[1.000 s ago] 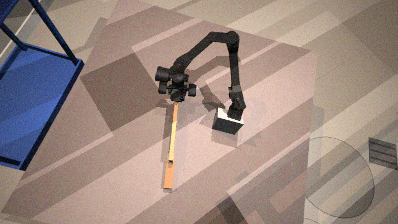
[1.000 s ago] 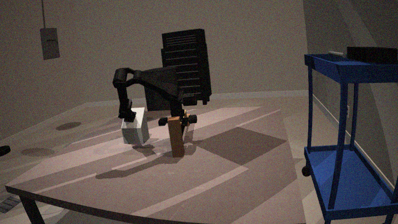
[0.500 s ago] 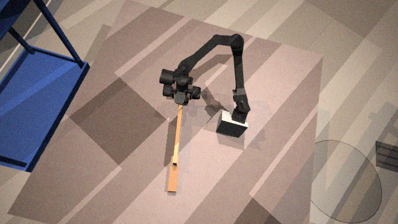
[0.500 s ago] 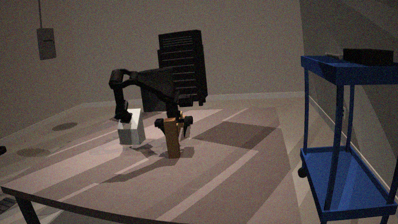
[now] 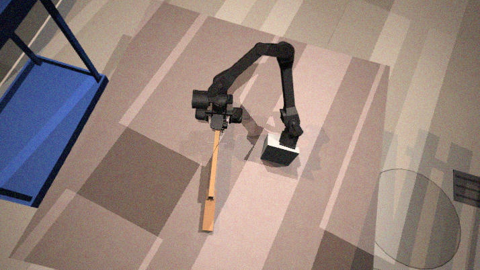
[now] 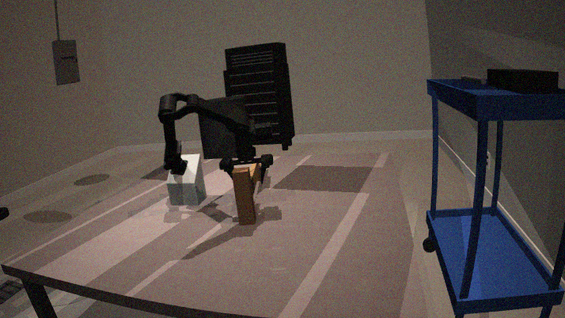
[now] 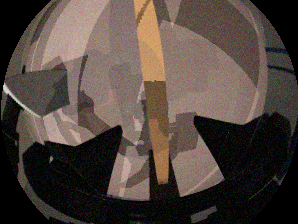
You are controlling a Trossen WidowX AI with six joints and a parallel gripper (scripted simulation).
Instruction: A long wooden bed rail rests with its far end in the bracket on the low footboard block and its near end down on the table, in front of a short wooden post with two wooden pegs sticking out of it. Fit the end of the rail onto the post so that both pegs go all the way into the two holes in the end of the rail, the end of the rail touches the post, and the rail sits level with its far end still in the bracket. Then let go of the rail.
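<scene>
One gripper (image 5: 218, 129) (image 6: 246, 179) (image 7: 157, 124), wide open, holding nothing; one long wooden rail (image 5: 214, 164) (image 7: 151, 50), running out from beneath it.

Seen from the exterior side, the upright block (image 5: 208, 215) (image 6: 244, 195) stands foremost on the table (image 5: 168, 117) (image 6: 316, 221) (image 7: 215, 75). The rail (image 5: 214, 164) (image 6: 255, 172) (image 7: 151, 50) extends rearward from it, passing below the tool (image 5: 218, 124) (image 6: 248, 179) (image 7: 157, 124). The arm's pedestal (image 5: 280, 156) (image 6: 181, 194) (image 7: 42, 92) stands left of the rail, apart from it. The drawer cabinet (image 6: 257, 79) is located behind the table; the two-tier trolley (image 5: 70, 41) (image 6: 479, 166) is located to its right, with a case (image 6: 522, 81) on the top tier.
</scene>
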